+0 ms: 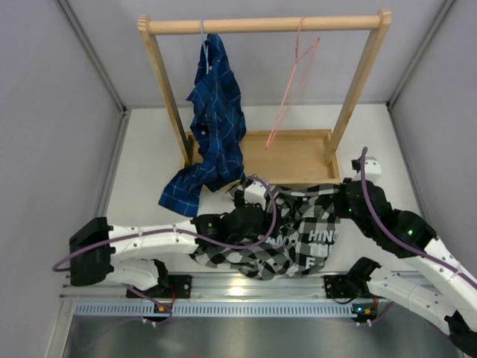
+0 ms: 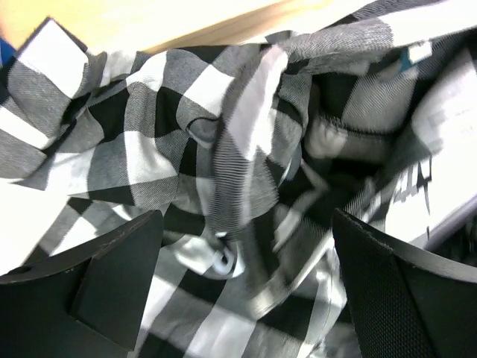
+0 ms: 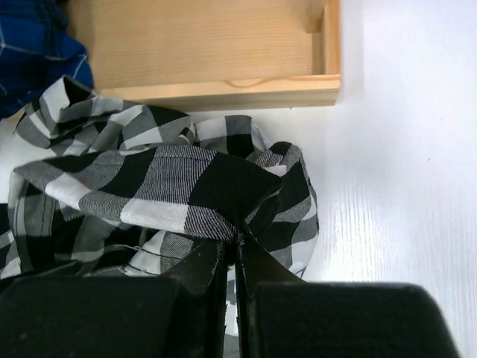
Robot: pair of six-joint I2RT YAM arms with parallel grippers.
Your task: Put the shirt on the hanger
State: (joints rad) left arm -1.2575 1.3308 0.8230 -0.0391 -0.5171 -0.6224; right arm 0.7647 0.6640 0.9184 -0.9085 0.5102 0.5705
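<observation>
The black-and-white checked shirt [image 1: 291, 231] lies crumpled on the white table in front of the wooden rack, its white lettering facing up. The pink wire hanger [image 1: 292, 82] hangs by its hook from the rack's top rail, empty. My left gripper [image 2: 246, 280] is open, its fingers [image 2: 112, 283] spread over bunched shirt fabric [image 2: 223, 149]. My right gripper [image 3: 237, 246] is shut on a fold of the shirt [image 3: 171, 186] at its right edge, well above the table.
A dark blue plaid shirt [image 1: 212, 127] hangs on a pale hanger at the rail's left and drapes onto the table. The wooden rack's base tray [image 1: 298, 156] sits just behind the checked shirt. Grey walls close in both sides.
</observation>
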